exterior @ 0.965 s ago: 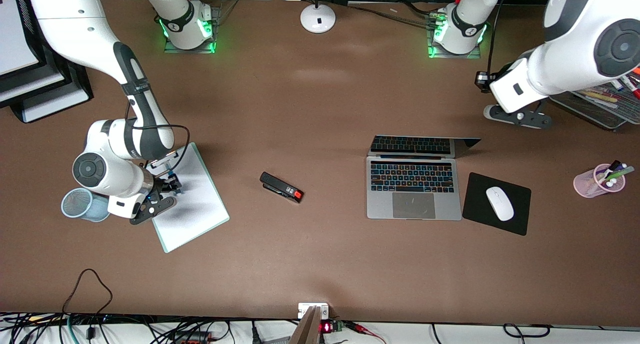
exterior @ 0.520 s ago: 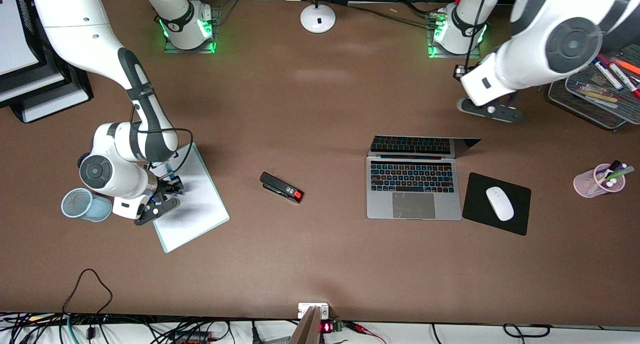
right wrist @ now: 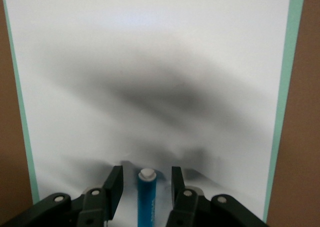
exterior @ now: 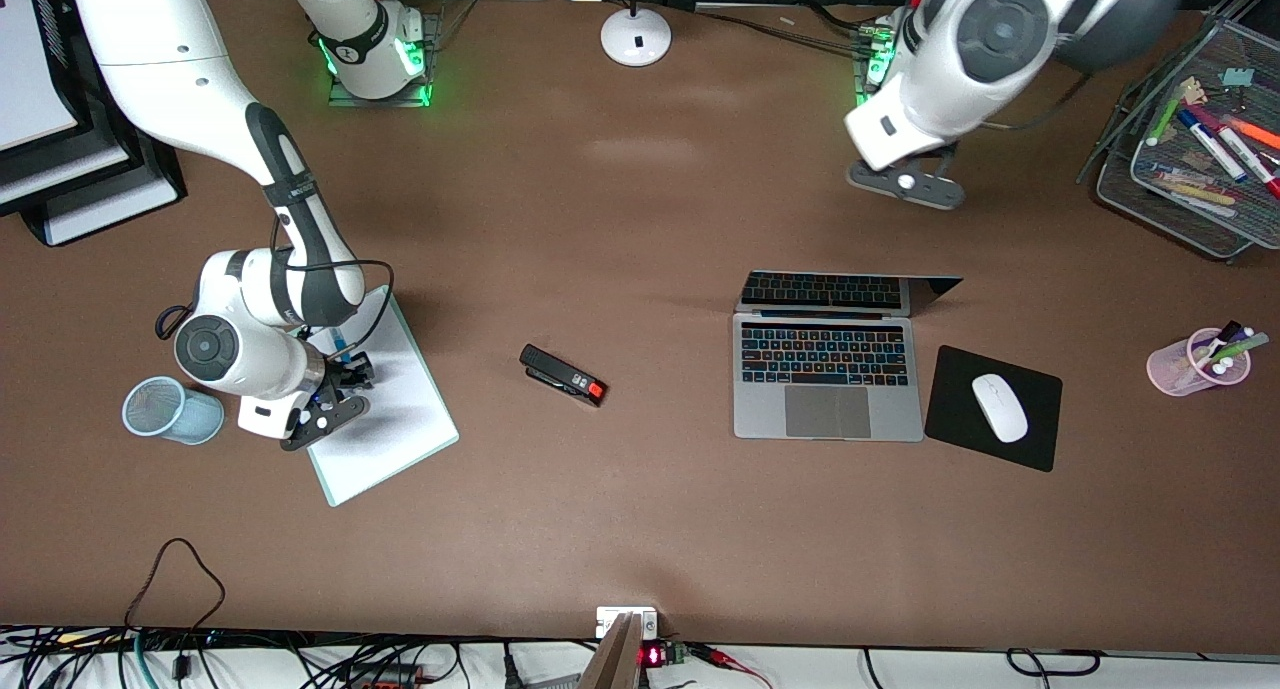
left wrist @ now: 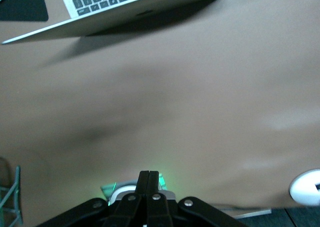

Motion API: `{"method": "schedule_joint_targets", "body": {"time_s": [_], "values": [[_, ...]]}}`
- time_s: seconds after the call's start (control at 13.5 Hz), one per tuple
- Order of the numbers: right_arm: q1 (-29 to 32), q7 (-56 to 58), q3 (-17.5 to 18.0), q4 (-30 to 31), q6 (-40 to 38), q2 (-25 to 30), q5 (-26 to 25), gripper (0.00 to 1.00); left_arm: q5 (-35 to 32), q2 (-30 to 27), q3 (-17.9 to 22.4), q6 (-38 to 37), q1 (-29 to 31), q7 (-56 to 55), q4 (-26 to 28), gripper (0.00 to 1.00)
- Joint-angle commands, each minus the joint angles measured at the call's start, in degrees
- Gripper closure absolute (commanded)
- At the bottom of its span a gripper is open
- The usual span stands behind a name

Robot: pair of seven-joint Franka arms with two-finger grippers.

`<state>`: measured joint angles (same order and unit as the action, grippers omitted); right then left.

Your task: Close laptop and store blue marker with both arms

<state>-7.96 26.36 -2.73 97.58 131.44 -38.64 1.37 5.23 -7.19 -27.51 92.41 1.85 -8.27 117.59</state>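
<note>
The silver-grey laptop (exterior: 828, 369) stands open near the left arm's end of the table, its lid low; its edge shows in the left wrist view (left wrist: 125, 7). The blue marker (right wrist: 147, 199) with a white end lies on a white notepad (exterior: 395, 424), partly hidden under the right hand in the front view (exterior: 340, 349). My right gripper (right wrist: 146, 173) is open and low over the notepad, one finger on each side of the marker, apart from it. My left gripper (left wrist: 150, 174) is shut and empty, in the air over the bare table (exterior: 905, 181) near its base.
A blue mesh cup (exterior: 170, 409) stands beside the right hand. A black stapler (exterior: 563, 374) lies mid-table. A white mouse (exterior: 999, 407) sits on a black pad (exterior: 950, 424) beside the laptop. A pink pen cup (exterior: 1195, 361) and a wire tray (exterior: 1190, 169) stand at the left arm's end.
The left arm has swung away from the wire tray to over the table near its base. The right hand has shifted slightly over the notepad, away from the mesh cup.
</note>
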Motion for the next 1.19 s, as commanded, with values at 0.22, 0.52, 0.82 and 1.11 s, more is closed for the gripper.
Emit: {"method": "schedule_joint_targets", "body": {"time_s": [0.22,0.52,0.82,1.11], "values": [[-0.21,1.15,0.09,1.29,0.48,0.23,1.18,0.55,0.14,-0.64,-2.82,16.66,1.05,-2.09,10.20,1.00],[-0.04,1.33,0.09,1.99,0.48,0.58,1.18,0.58,-2.67,5.59,-2.73,26.22,3.69,-6.66,10.02,1.00],[0.14,1.42,0.00,2.08,0.31,0.76,1.18,0.61,-8.02,10.43,-2.73,32.74,4.39,-10.09,9.76,1.00],[0.31,1.51,0.00,2.08,0.48,0.67,1.18,0.64,-13.31,13.07,-2.38,36.61,4.48,-12.20,8.36,1.00]]}}
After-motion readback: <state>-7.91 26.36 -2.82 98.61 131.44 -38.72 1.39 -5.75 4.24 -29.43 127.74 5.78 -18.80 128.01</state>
